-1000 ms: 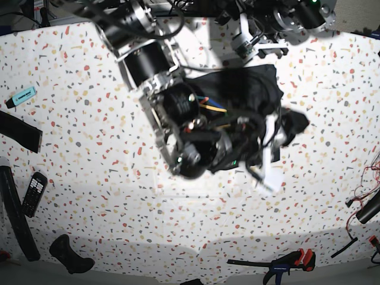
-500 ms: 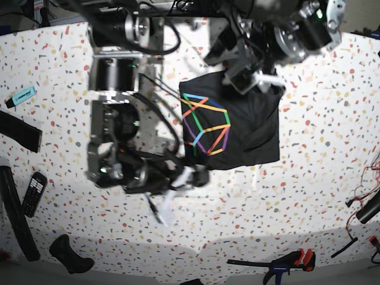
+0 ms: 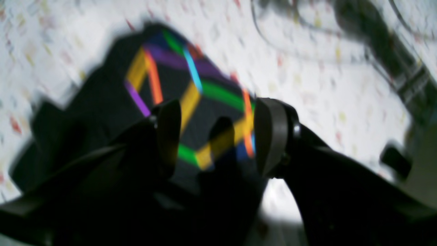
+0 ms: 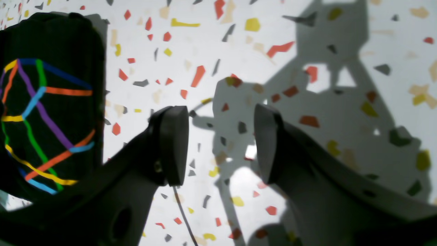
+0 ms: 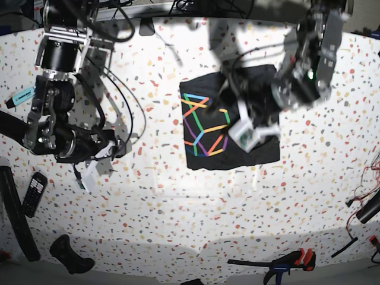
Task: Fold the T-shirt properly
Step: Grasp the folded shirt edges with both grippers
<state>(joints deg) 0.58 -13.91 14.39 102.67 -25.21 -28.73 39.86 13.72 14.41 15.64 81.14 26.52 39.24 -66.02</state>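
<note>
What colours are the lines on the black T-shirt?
Rainbow lines on the T-shirt: green, orange, yellow, purple and blue. Sharpest in the right wrist view.

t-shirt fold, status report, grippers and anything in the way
Left gripper open above the T-shirt, holding nothing. Right gripper open over bare table, off to the side. T-shirt folded, print up. Nothing in the way.

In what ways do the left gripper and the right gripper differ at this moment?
The left gripper hangs over the dark charcoal T-shirt with the rainbow line print; the right gripper hangs over the bare speckled terrazzo table, beside the shirt. The left wrist view is blurred, the right wrist view sharp. Both have open, empty jaws.
</note>
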